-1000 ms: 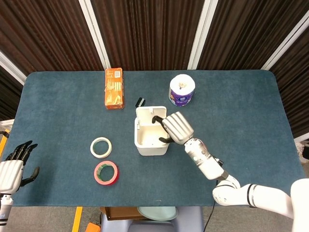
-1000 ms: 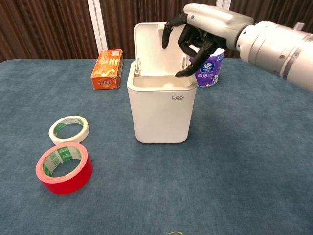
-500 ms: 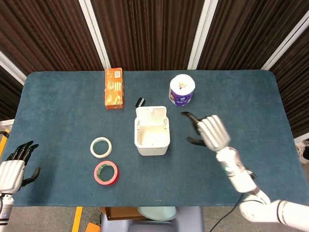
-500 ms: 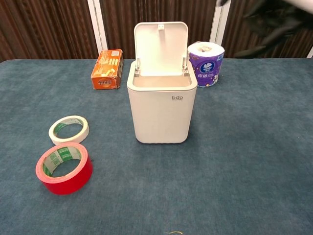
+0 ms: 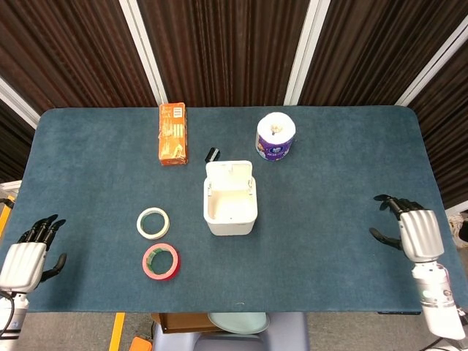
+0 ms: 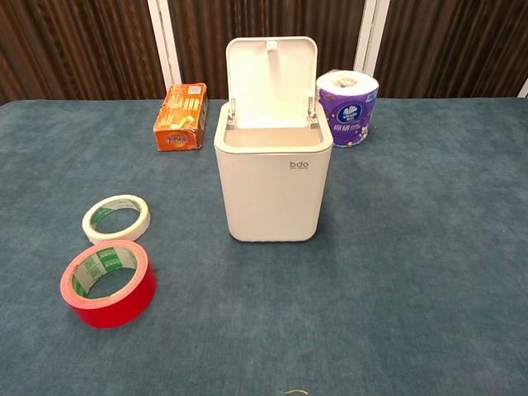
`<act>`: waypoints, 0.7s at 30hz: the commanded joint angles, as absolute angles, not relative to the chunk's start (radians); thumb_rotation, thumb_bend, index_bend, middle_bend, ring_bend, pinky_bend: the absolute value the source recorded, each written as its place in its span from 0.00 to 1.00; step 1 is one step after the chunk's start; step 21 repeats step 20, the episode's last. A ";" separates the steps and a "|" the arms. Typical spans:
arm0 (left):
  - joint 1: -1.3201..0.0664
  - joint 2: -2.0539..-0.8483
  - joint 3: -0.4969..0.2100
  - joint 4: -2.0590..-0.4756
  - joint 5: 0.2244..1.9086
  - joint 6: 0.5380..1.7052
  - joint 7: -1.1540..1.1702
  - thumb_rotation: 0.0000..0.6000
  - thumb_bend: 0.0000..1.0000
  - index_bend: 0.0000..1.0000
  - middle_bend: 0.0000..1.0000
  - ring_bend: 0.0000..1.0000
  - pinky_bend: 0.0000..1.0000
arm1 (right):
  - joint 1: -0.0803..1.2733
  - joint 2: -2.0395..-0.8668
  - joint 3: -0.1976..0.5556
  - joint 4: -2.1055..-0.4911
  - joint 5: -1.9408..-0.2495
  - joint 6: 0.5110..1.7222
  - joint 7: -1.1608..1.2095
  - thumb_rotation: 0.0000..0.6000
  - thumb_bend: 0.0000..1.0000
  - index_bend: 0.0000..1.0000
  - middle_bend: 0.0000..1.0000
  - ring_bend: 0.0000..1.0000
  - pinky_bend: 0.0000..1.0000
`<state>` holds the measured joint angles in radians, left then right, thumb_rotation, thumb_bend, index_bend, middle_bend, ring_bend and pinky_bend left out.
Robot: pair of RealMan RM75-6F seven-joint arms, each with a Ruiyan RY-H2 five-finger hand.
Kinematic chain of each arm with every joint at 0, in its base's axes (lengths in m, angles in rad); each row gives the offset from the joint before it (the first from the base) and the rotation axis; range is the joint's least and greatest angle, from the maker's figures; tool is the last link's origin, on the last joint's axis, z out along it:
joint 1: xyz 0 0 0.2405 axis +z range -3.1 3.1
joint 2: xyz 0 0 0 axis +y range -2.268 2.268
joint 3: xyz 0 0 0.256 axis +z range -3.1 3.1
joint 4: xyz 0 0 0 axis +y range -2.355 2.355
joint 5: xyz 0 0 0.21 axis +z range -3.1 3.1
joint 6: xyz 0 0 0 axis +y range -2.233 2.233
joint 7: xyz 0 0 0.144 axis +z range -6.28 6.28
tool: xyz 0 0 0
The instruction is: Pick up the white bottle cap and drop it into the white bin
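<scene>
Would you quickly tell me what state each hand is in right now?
Left hand: open, holding nothing, at the table's near left edge.
Right hand: open, holding nothing, near the table's right edge.

A plain white plastic bin [image 6: 273, 190] with grey lettering sits on a dark teal carpeted tabletop [image 6: 429, 272]; an orange cardboard box [image 6: 181, 116] with pale print; a white paper roll in a purple wrapper [image 6: 347, 108]; a glossy red tape roll [image 6: 107, 283] and a cream-white tape roll [image 6: 116, 218], both green-lined inside; dark brown slatted panels [image 5: 219, 47] with white strips.

Dark brown slatted wall panels [image 5: 219, 44] with white vertical strips [image 5: 148, 51] behind blue-carpeted table [image 5: 336, 161]
</scene>
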<state>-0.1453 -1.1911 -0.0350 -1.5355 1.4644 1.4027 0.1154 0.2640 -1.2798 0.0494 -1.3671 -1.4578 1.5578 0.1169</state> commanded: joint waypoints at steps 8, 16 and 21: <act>-0.147 -1.188 -0.031 -1.531 1.477 1.406 0.096 1.00 0.41 0.15 0.09 0.11 0.28 | 0.246 -1.289 0.037 -1.390 -1.423 1.449 -0.035 1.00 0.06 0.08 0.09 0.00 0.18; -0.144 -1.186 -0.034 -1.525 1.477 1.416 0.077 1.00 0.41 0.15 0.09 0.11 0.28 | 0.238 -1.288 0.037 -1.403 -1.436 1.440 -0.052 1.00 0.06 0.05 0.08 0.00 0.18; -0.146 -1.187 -0.031 -1.526 1.479 1.410 0.082 1.00 0.41 0.15 0.09 0.11 0.28 | 0.235 -1.281 0.037 -1.412 -1.447 1.431 -0.029 1.00 0.06 0.05 0.08 0.00 0.18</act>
